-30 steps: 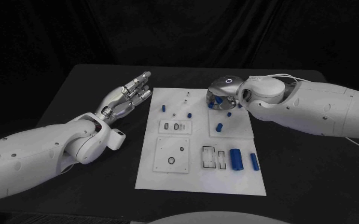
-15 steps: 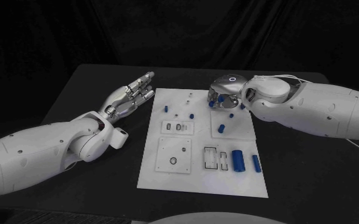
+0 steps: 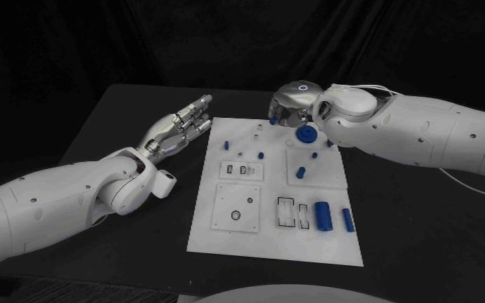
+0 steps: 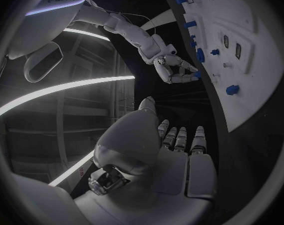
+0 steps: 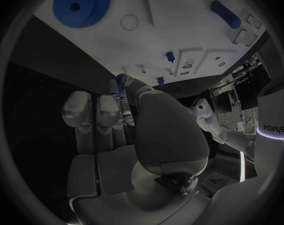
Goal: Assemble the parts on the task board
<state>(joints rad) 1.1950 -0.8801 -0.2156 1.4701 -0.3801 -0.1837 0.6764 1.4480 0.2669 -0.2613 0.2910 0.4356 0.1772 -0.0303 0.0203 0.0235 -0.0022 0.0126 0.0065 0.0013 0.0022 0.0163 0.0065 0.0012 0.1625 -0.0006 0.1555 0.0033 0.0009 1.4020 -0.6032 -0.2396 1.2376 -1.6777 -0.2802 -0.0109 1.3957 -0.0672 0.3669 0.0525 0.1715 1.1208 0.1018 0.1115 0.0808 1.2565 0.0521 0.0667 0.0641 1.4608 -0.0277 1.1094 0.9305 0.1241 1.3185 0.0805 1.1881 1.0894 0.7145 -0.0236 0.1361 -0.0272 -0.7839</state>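
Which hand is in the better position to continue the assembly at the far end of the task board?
The right hand: it hovers at the board's far edge beside the blue gear. The left hand lies open off the task board.

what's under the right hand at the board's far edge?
Right hand hangs over the white task board's far edge; a blue toothed gear lies beside it. Directly beneath is covered.

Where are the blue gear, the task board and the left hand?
blue gear [image 3: 307, 133]: head view, on its toothed face.
task board [image 3: 263, 241]: head view, on a bare near part of the white plate.
left hand [image 3: 181, 125]: head view, on the palm behind the outstretched fingers.
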